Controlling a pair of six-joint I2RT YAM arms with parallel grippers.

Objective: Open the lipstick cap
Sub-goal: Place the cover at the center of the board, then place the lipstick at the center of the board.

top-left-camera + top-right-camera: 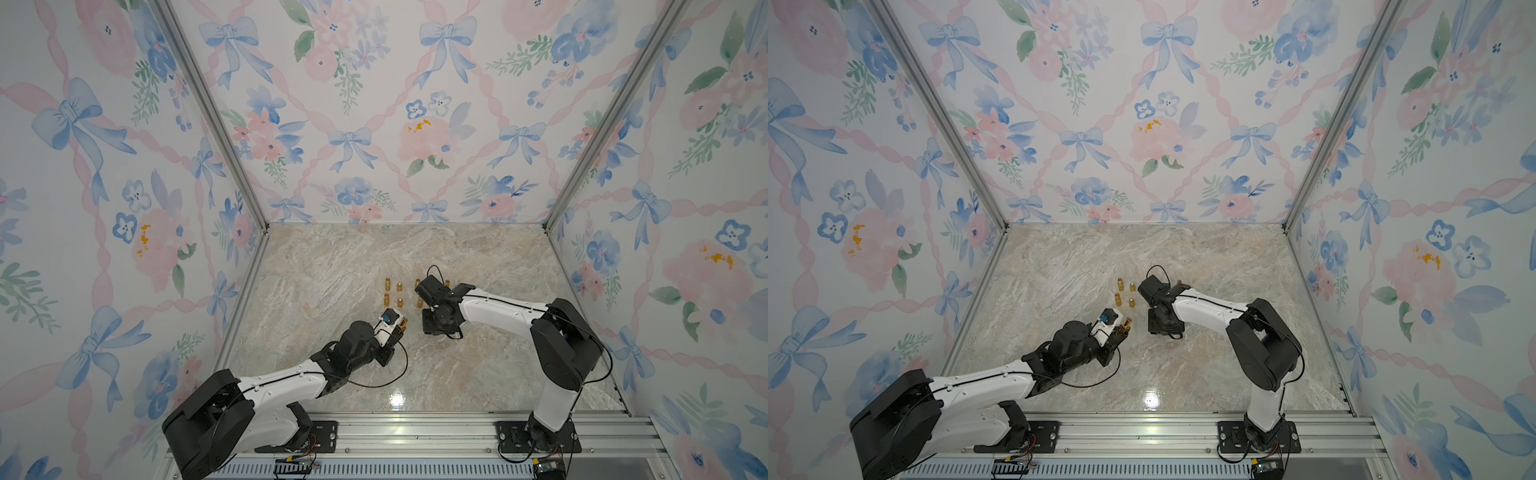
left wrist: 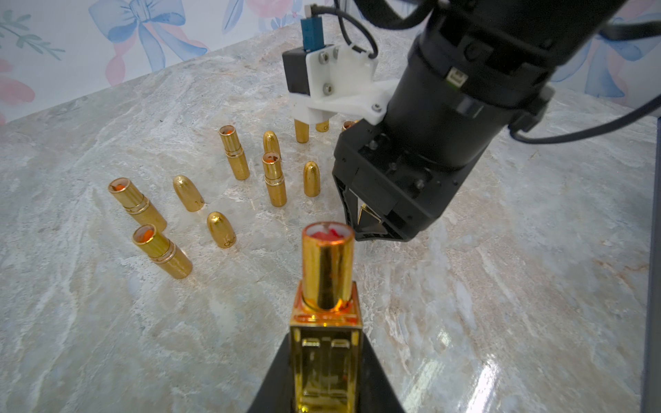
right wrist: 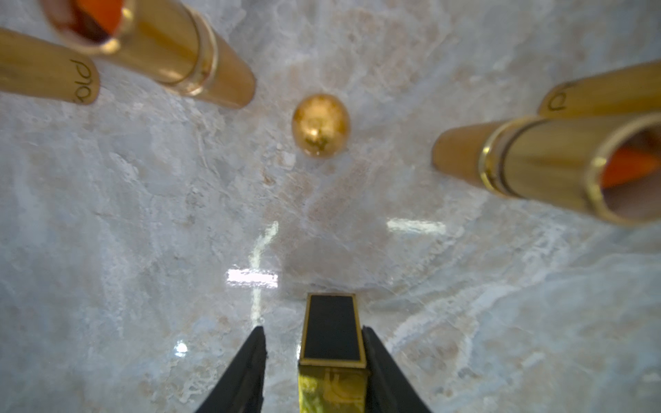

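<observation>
The cap is off. The square gold lipstick [image 2: 327, 271] juts from the left gripper [image 2: 325, 343] at the bottom centre of the left wrist view. Its round inner sleeve is bare and red stick shows at the tip. That gripper is clamped tight on the square base.

The matching square cap [image 3: 332, 329], gold with a black face, sits at the bottom centre of the right wrist view, between the fingers of the right gripper [image 3: 314, 329]. The jaws there are partly spread: the finger on the frame's left stands clear of the cap and the one on its right lies against it, so nothing squeezes it.

What seems left is setting both pieces down (whether the cap rests on the marble tabletop [image 3: 143, 214] I cannot tell).

Other opened gold lipsticks [image 2: 234, 152] and bullet-shaped caps [image 2: 312, 178] stand upright in the upper left of the left wrist view, apart from both grippers.
</observation>
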